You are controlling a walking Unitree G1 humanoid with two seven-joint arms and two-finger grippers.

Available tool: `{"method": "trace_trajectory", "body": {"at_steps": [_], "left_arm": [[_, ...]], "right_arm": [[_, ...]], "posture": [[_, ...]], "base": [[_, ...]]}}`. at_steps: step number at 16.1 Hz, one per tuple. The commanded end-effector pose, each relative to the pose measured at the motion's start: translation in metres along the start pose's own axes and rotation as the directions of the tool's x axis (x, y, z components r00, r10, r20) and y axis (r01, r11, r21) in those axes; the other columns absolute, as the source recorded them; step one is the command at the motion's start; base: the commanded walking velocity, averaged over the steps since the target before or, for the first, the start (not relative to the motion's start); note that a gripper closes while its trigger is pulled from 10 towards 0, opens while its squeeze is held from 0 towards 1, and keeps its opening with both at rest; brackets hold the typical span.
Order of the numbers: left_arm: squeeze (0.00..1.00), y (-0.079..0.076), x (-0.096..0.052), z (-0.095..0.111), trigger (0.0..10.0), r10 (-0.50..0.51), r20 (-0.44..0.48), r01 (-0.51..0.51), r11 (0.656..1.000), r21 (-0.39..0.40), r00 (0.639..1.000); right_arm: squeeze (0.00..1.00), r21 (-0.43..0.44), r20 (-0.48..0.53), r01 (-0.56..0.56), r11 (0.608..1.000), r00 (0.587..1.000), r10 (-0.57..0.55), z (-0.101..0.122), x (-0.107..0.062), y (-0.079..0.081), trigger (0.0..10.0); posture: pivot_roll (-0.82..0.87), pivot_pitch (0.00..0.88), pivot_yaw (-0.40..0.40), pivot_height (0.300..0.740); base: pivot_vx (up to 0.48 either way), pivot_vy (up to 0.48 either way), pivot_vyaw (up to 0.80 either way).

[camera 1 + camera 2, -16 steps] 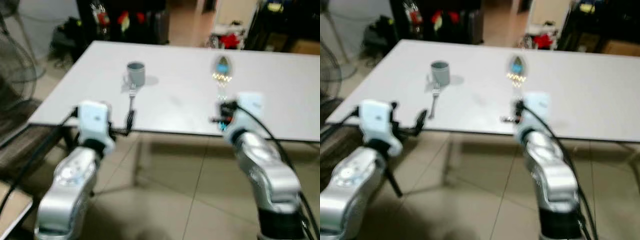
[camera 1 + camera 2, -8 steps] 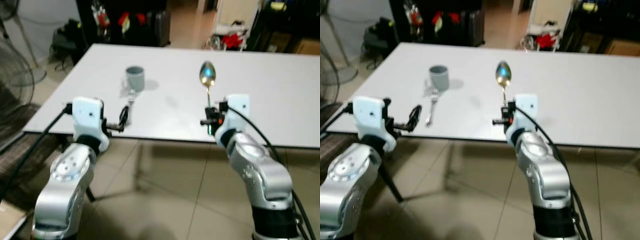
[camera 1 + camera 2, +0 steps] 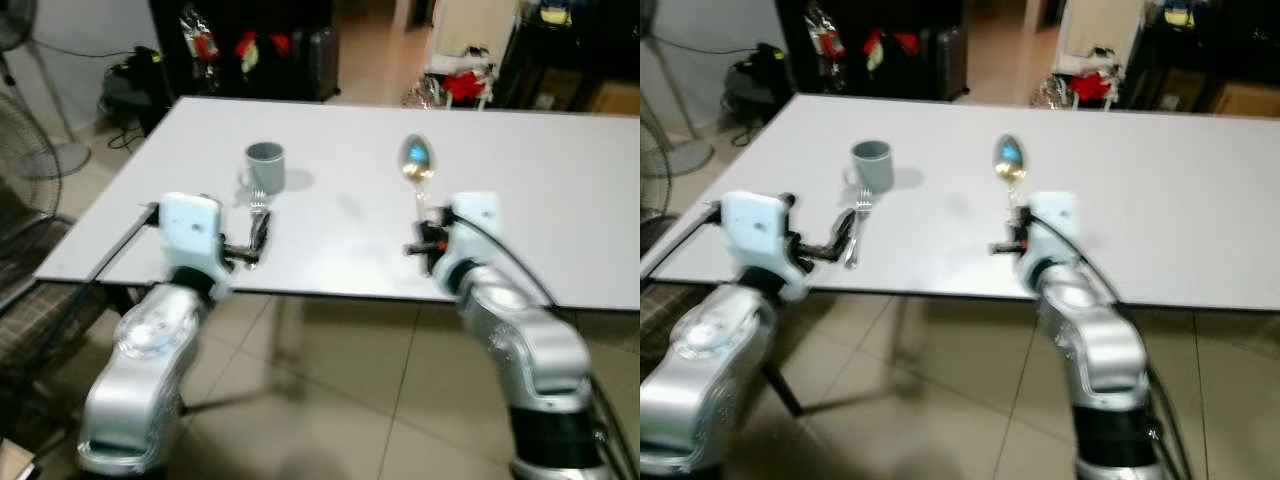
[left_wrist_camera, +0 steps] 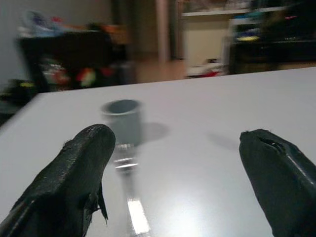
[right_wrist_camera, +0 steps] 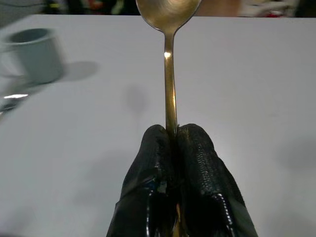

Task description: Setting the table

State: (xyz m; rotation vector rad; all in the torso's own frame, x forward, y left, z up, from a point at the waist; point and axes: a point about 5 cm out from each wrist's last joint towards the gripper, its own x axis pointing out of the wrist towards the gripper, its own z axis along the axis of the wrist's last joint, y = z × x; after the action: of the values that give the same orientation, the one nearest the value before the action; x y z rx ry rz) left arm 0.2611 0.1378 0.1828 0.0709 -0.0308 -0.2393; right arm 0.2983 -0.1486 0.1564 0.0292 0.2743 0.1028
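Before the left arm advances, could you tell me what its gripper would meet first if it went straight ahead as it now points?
Most likely the fork, lying on the table between the open fingers of the left gripper. The grey cup stands just beyond it. Depth is hard to judge.

Lived-in home, dining area: large white tabletop (image 3: 560, 180) on beige tiled floor (image 3: 330, 400), standing fan (image 3: 25, 120) at side, dark cluttered shelving (image 3: 250, 45) behind (bags, red items), doorway beyond.
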Motion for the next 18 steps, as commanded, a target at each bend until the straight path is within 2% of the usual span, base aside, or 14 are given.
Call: {"method": "trace_trajectory", "body": {"at_steps": [1, 5, 8, 13, 18], "left_arm": [[0.00, 0.005, -0.001, 0.000, 10.0, 0.010, -0.002, -0.010, 1.000, 0.013, 1.000], [0.00, 0.003, -0.001, -0.001, 10.0, -0.004, -0.006, 0.004, 1.000, 0.028, 1.000], [0.00, -0.002, -0.003, -0.003, 10.0, -0.055, -0.015, 0.056, 0.998, 0.025, 0.998], [0.00, -0.003, -0.004, -0.006, 10.0, -0.132, -0.053, 0.135, 0.989, 0.052, 0.990], [0.00, -0.003, 0.001, -0.004, 10.0, -0.177, -0.053, 0.180, 0.982, 0.061, 0.983]], "right_arm": [[0.00, 0.007, 0.017, -0.009, 1.000, 1.000, 0.009, 0.004, -0.002, 0.004, 10.0], [0.00, -0.028, 0.004, -0.026, 0.999, 1.000, 0.026, 0.004, -0.001, 0.007, 10.0], [0.00, -0.053, -0.030, 0.002, 0.999, 1.000, -0.004, 0.001, 0.005, 0.004, 10.0], [0.00, -0.065, -0.137, 0.033, 0.997, 0.990, -0.042, 0.001, 0.024, -0.002, 10.0], [0.00, -0.049, -0.266, 0.063, 0.997, 0.961, -0.074, -0.003, 0.043, -0.007, 10.0]], "posture": [[-0.07, 0.000, 0.000, 0.740], [-0.07, 0.000, -0.006, 0.740], [-0.06, 0.000, -0.008, 0.740], [-0.06, 0.000, 0.023, 0.740], [-0.06, 0.000, 0.031, 0.740]], "base": [[0.296, 0.000, 0.00], [0.297, 0.000, 0.00], [0.000, 0.000, 0.00], [0.000, 0.000, 0.00], [0.000, 0.000, 0.00]]}}
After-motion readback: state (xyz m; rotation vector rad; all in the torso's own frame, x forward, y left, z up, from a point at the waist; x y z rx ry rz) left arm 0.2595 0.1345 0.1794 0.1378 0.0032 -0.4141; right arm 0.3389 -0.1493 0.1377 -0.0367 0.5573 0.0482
